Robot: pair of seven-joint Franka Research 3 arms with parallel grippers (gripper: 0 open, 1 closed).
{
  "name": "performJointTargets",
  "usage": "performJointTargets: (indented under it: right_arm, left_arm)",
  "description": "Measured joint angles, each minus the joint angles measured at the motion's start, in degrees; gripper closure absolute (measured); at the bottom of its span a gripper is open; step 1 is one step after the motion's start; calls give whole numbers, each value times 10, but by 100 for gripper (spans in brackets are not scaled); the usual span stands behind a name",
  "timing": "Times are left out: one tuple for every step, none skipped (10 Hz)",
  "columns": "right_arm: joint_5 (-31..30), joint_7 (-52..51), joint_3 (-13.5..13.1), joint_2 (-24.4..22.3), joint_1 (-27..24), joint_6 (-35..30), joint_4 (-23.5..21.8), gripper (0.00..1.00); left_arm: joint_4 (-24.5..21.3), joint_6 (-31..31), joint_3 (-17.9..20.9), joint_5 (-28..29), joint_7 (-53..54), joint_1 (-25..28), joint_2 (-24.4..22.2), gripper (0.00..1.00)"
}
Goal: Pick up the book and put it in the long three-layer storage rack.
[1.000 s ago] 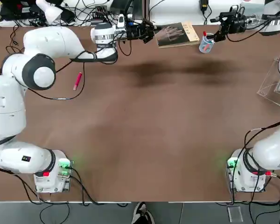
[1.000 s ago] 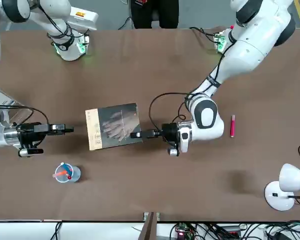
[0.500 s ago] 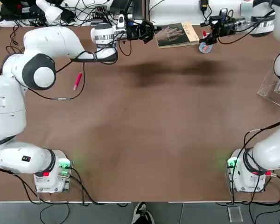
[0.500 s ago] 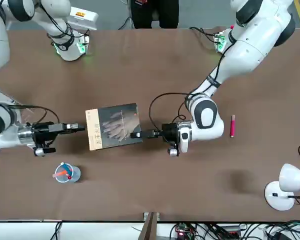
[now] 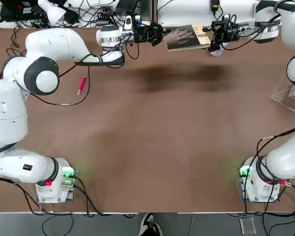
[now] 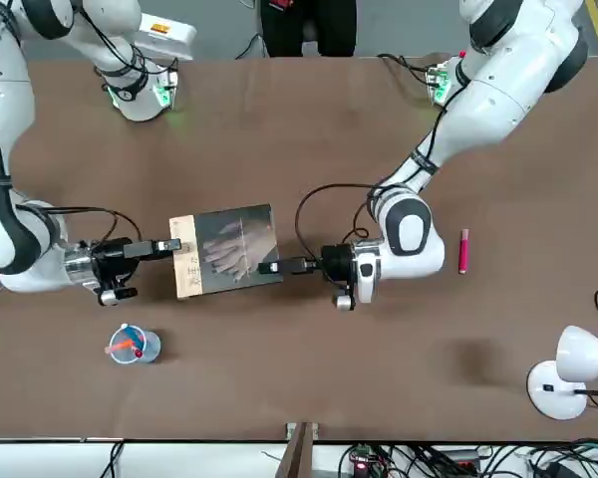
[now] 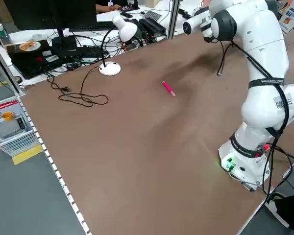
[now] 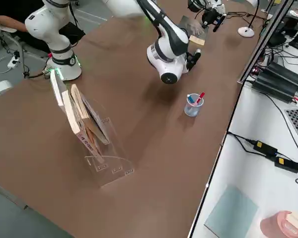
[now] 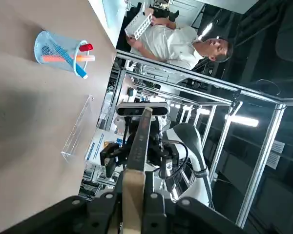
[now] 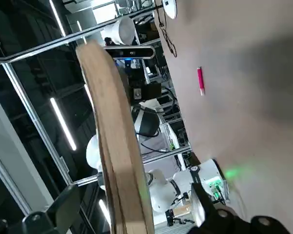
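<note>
Pen cup: pens; clear rack: books | left gripper: clamped on book | right gripper: wide, empty

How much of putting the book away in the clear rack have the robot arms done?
The picking up looks done: the left end effector grips the dark end of the book. Happening now: the right end effector is at the pale strip, its fingers open, perhaps to take over. Left to do: put that book into the clear rack, where other books already stand.
</note>
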Motion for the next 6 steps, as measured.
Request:
performJointTargets:
  right_arm:
    - [4, 0, 4, -2, 0, 1, -3, 0]
    - [6, 0, 9, -5, 0, 5, -7, 0]
    - [7, 1, 17, -7, -1, 13, -10, 0]
    - [7, 1, 25, -10, -1, 18, -13, 0]
    - [7, 1, 32, -14, -1, 22, -16, 0]
    - [7, 1, 35, -17, -1, 23, -17, 0]
  left_arm:
    - [0, 0, 1, 0, 0, 0, 0, 98]
    - [0, 0, 1, 0, 0, 0, 0, 98]
    - [0, 0, 2, 0, 0, 0, 0, 98]
    - [1, 0, 2, 0, 0, 0, 0, 98]
    - [1, 0, 2, 0, 0, 0, 0, 98]
    - [1, 0, 2, 0, 0, 0, 0, 98]
